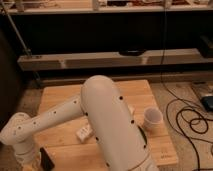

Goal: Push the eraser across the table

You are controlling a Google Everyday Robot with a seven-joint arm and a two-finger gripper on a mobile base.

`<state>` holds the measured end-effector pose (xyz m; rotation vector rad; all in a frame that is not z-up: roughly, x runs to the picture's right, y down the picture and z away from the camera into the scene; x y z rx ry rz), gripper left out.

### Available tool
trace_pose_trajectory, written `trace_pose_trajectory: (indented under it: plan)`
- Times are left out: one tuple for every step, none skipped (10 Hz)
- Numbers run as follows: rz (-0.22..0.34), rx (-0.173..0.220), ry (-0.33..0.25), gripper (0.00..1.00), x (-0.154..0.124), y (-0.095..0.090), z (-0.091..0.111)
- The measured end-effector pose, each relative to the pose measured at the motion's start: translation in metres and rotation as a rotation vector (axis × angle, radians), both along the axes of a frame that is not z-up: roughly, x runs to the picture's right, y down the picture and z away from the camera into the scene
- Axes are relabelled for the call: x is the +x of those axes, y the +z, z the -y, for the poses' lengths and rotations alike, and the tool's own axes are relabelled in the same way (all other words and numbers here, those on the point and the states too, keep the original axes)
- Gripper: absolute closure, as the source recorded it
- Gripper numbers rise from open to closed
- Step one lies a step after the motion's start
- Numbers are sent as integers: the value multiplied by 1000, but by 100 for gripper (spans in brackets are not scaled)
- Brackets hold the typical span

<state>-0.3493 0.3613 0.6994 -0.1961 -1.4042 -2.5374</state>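
Gripper point(31, 156) sits low at the near left corner of the table point(60, 95), at the end of my white arm point(107, 125), which sweeps across the near half of the boards. I see the black eraser point(46, 159) just beside it, on its right. A white labelled box point(84, 133) lies mid-table, and a white cup point(153, 118) stands to the right.

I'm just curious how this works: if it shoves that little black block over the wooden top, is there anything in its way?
The eraser lies at the table's near-left corner, right beside the tool; nothing visible separates them. Across the boards, a white box lies up and to the right of it, and a white cup stands further right. Straight pushes toward those would meet them.
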Motion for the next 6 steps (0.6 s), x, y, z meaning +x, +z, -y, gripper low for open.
trace_pose_trajectory:
  plan:
    - [2,6,-8,100,0,1,-1]
    - [3,14,-13,100,1,1,0]
    - [-7,25,-11,100,4,2,2]
    - [-20,35,-6,100,9,4,4]
    - [-29,43,-3,100,12,5,6]
    - [-37,51,3,100,15,6,8]
